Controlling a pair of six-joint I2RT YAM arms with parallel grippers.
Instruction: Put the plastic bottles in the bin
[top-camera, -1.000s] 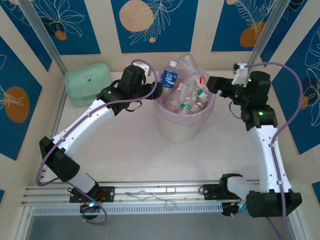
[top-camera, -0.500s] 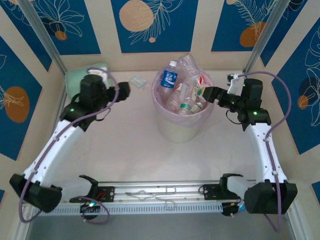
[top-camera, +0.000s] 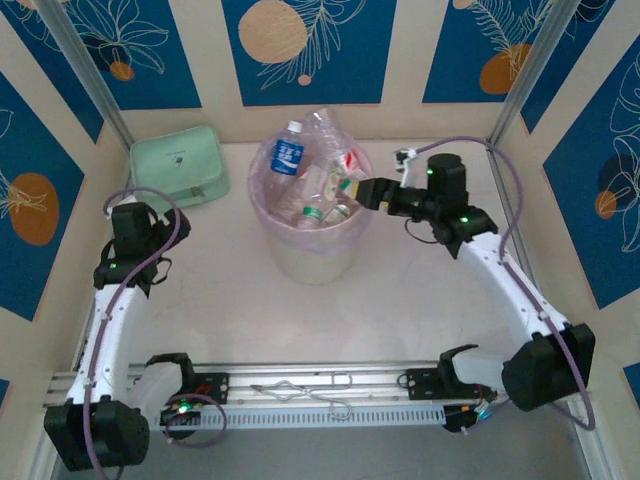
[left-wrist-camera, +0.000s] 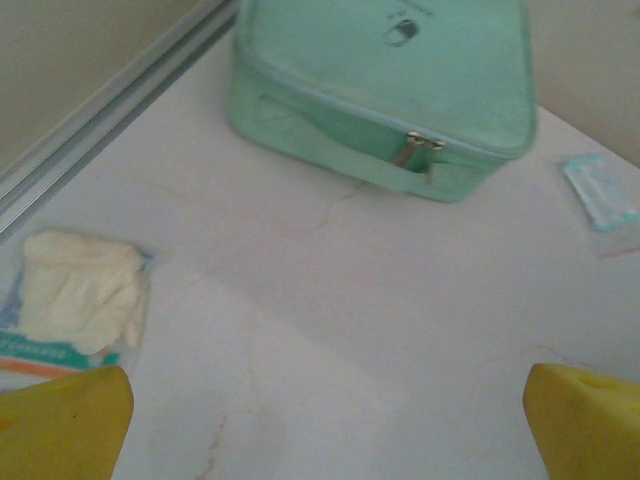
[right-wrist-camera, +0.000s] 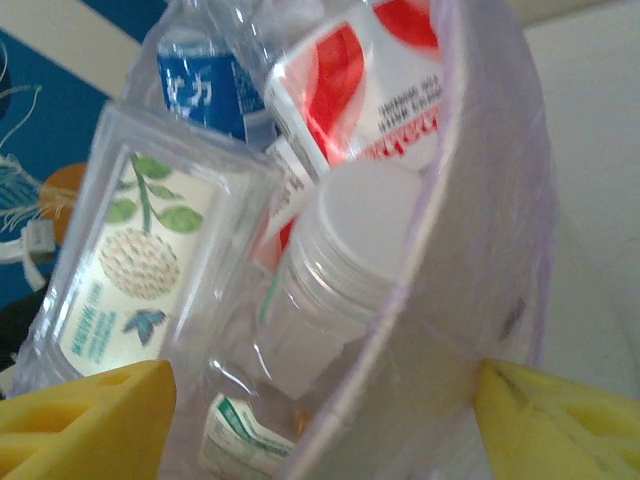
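Left pincer (left-wrist-camera: 322, 440): released wide, empty, over bare bench (left-wrist-camera: 330, 300) near pouch (left-wrist-camera: 385, 85). Bin (top-camera: 305, 255): mid-bench, heaped with bottles (top-camera: 288, 158), some standing above the rim. Right pincer (top-camera: 365, 190): part shut, fingers astride the bin's right rim, shifting the bin left. Status: every bottle seen is binned; task judged done or nearly so, arms to withdraw.

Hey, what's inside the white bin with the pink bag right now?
The bin holds a heap of plastic bottles with red, green and blue labels; the blue-labelled bottle stands tallest. Any bottles underneath, and the bin's bottom, are covered.
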